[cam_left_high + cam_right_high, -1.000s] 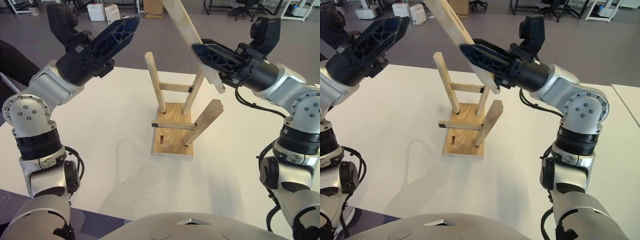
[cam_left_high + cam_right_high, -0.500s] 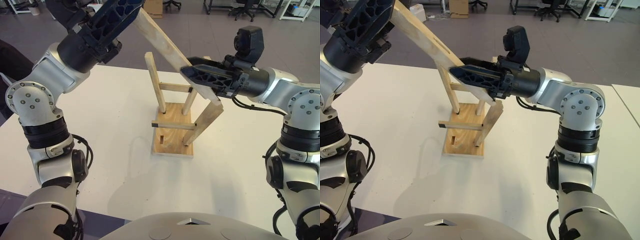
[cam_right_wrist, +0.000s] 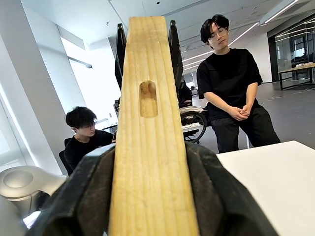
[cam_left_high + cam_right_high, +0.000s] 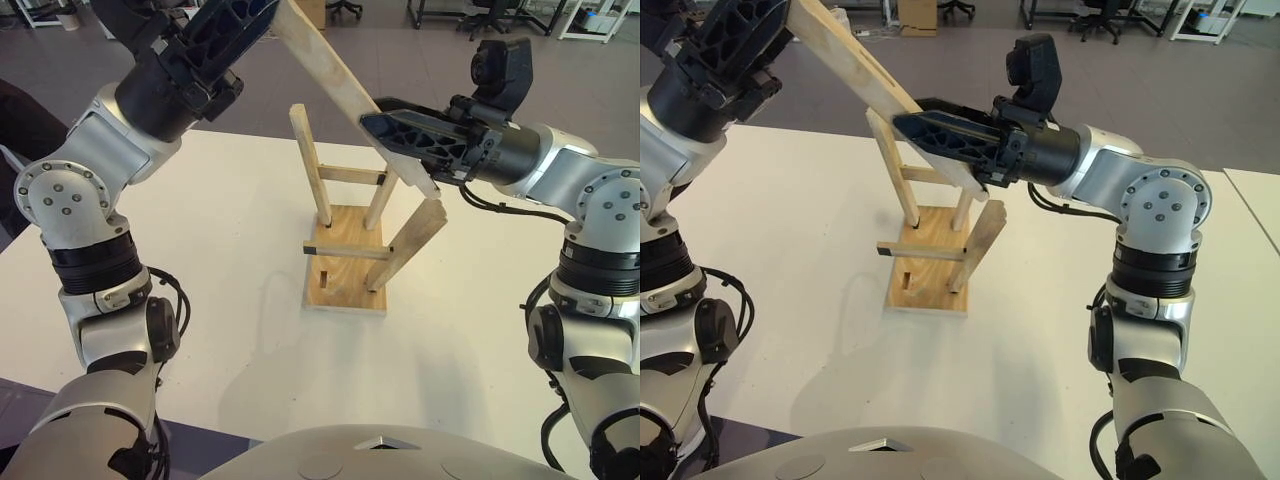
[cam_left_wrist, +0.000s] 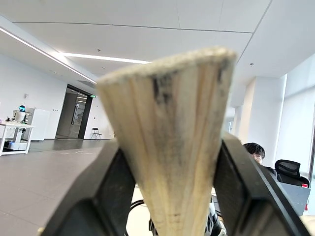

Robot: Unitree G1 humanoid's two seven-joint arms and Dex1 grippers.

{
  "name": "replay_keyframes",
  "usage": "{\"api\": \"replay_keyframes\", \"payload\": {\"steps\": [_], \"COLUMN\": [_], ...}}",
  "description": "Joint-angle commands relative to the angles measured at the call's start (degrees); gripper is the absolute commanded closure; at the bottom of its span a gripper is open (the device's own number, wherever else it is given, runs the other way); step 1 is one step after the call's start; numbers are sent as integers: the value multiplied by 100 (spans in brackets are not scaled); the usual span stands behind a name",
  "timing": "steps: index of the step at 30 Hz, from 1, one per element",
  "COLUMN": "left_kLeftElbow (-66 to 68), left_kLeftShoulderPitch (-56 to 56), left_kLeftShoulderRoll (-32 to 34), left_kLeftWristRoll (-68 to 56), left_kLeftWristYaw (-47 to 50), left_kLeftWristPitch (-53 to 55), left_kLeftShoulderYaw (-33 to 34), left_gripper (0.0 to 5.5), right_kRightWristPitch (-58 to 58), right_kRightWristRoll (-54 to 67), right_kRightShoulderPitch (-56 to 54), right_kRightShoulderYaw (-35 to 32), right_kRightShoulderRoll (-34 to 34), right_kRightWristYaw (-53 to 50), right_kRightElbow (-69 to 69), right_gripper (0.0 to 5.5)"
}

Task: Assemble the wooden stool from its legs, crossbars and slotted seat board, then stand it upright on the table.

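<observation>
Background only. Grey floor point(image 4: 560, 90) runs out beyond both sets of jaws. A cardboard box point(image 4: 917, 14) sits on it well behind the left gripper point(image 4: 262, 8) jaws, with a black office chair point(image 4: 956, 8) beside the box. More black chairs point(image 4: 482, 12) and a white rack point(image 4: 592, 18) stand far behind the right gripper point(image 4: 368, 118) jaws. Left wrist: white ceiling point(image 5: 147, 29) with a light strip point(image 5: 106, 58), dark doorway point(image 5: 74, 113) and white bench point(image 5: 12, 129), all well beyond the jaws.
</observation>
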Motion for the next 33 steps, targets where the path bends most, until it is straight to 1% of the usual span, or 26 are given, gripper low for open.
{"api": "replay_keyframes", "payload": {"steps": [1,4,6,8,10,11,12,14,15,16,20,22,26,29,33], "left_kLeftElbow": [-13,-115,-185,-214,-106,-55,7,204,316,452,689,723,754,609,429], "left_kLeftShoulderPitch": [-284,-181,230,929,1727,2101,2378,2780,2868,2916,3122,3245,3379,3310,3241], "left_kLeftShoulderRoll": [562,1234,1669,1883,1945,1902,1765,1509,1409,1323,885,780,629,480,452], "left_kLeftWristRoll": [295,864,1451,1909,2388,2697,2913,3347,3493,3655,4046,4183,4422,4402,4342], "left_kLeftWristYaw": [73,-53,-248,-899,-1922,-2368,-2660,-3320,-3540,-3773,-4279,-4455,-4771,-4673,-4601], "left_kLeftWristPitch": [-162,-237,-306,-600,-1188,-1608,-1948,-2640,-2853,-3068,-3528,-3664,-3872,-3842,-3745], "left_kLeftShoulderYaw": [336,509,508,663,815,815,825,583,446,281,-289,-492,-843,-960,-1000], "left_gripper": [344,346,346,346,346,346,346,346,346,346,346,346,346,346,346], "right_kRightWristPitch": [-291,-1403,-1929,-2175,-2278,-2189,-1888,-1885,-2064,-2226,-2593,-2779,-2874,-2894,-2966], "right_kRightWristRoll": [-28,-528,-850,-1073,-1247,-1338,-1595,-2554,-3051,-3394,-4274,-4530,-4670,-4762,-4892], "right_kRightShoulderPitch": [-271,-454,-198,325,954,1405,2091,3511,3902,4141,4361,4362,4180,4160,4225], "right_kRightShoulderYaw": [-420,-1220,-1652,-1917,-2064,-1993,-1586,-472,-31,264,1071,1253,1291,1322,1359], "right_kRightShoulderRoll": [-78,-22,-118,-171,-149,-195,-425,-822,-936,-947,-562,-409,-301,-292,-277], "right_kRightWristYaw": [-146,-850,-1156,-1296,-1316,-1144,-841,-176,-23,75,263,343,476,595,682], "right_kRightElbow": [334,948,1140,991,779,682,565,489,605,718,1390,1656,1764,1746,1726], "right_gripper": [256,214,212,212,212,212,212,212,212,212,212,212,212,212,212]}}
